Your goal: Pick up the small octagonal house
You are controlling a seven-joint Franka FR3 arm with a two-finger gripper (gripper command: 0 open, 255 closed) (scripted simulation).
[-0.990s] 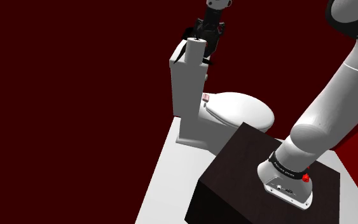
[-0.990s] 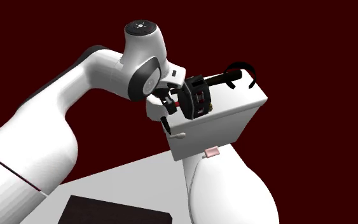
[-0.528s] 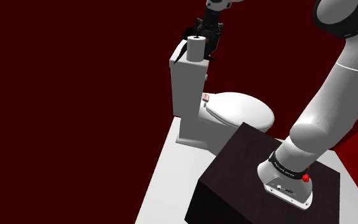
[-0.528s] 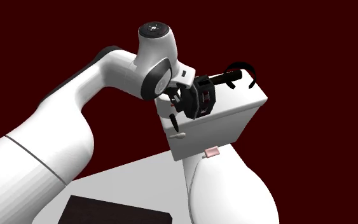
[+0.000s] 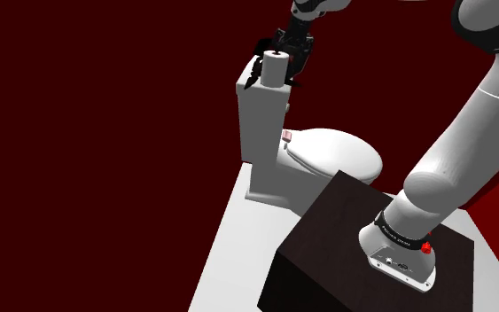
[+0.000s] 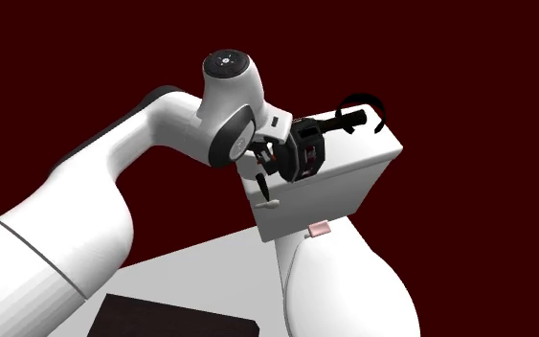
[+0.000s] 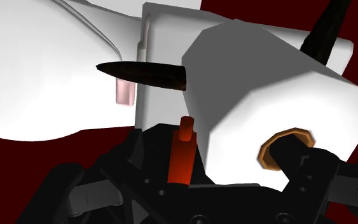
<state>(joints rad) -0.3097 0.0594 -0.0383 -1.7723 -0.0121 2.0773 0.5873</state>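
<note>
Up on the flat top of a white toilet tank (image 5: 261,115) sits the little house (image 5: 275,69), a plain white eight-sided block. It is right against the jaws, which meet it from above and behind in the shoulder view. Whether the jaws are clenched on it or only lie beside it I cannot tell, because the hand's black parts overlap it in the wrist view.

Below the jaws the tank drops to a small pink tab (image 5: 288,136) on its front. Lower still is the closed white lid (image 5: 340,158) of the toilet, nearer the dark stand (image 5: 327,253). The white arm (image 5: 469,151) arches over all this, with dark red wall behind and pale floor (image 5: 225,266) underneath. A black rod with a curved hook (image 6: 346,120) shows just beyond the jaws.

In the shoulder view the house stands upright, its long axis up and down. A round hole with a brown rim (image 7: 287,145) opens on the side facing the jaws. A dark pointed fingertip of the hand juts sideways past the house over the tank. A dark band (image 5: 396,235) round the arm's base bears pale writing, too small to read.
</note>
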